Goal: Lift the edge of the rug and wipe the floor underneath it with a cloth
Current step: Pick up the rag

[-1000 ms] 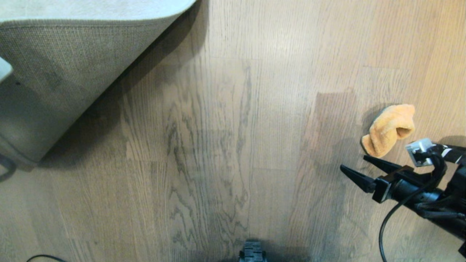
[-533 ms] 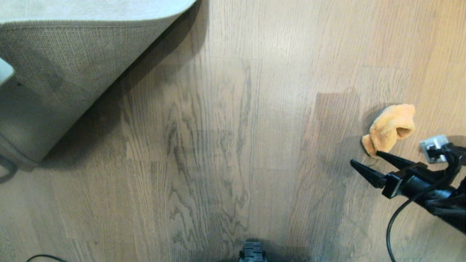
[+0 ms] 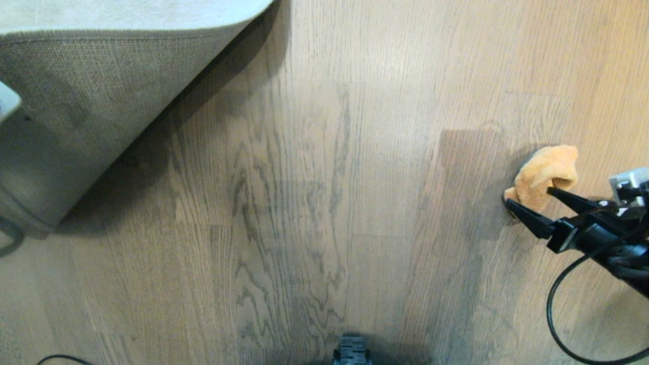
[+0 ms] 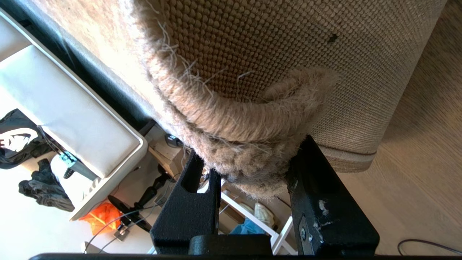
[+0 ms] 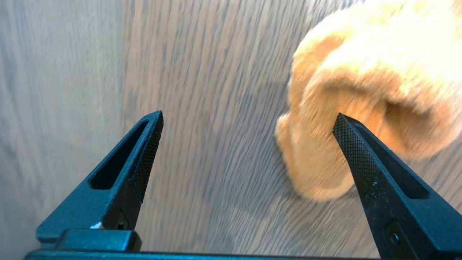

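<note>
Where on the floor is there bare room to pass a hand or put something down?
The floor is bare across the broad middle, between the lifted rug edge and the cloth. It is crowded at the cloth, where the open right gripper reaches in, and under the rug edge, which the left gripper holds up.

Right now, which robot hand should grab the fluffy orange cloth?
The right hand. It is open right beside the cloth on the floor. The left hand is busy pinching the rug edge up.
</note>
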